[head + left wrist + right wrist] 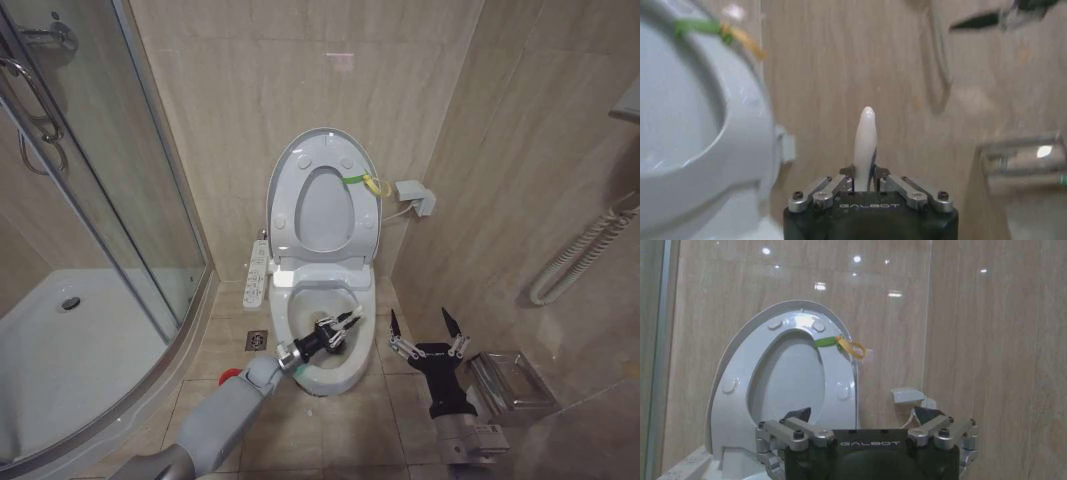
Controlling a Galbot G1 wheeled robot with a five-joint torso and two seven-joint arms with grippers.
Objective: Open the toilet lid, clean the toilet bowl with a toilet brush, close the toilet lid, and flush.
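Note:
The toilet lid [288, 165] [733, 370] stands upright against the wall with the seat ring [368, 225] raised in front of it. A yellow-green loop tag [372, 184] [848, 344] hangs at the edge. Below lies the open toilet bowl [292, 305]. My left gripper [338, 328] [864, 181] hovers over the bowl, shut on the toilet brush's pale handle [865, 142]; the bristle head is hidden. The red holder cup [229, 376] sits on the floor by my left arm. My right gripper [420, 322] [863, 415] is open beside the bowl's right side, holding nothing.
A glass shower enclosure [100, 200] with a white tray [60, 340] takes the left. The bidet button panel [256, 272] juts from the bowl's left side. A floor drain [257, 340] lies beside it. A metal rack [512, 382] is at the right wall, a hose [580, 260] above.

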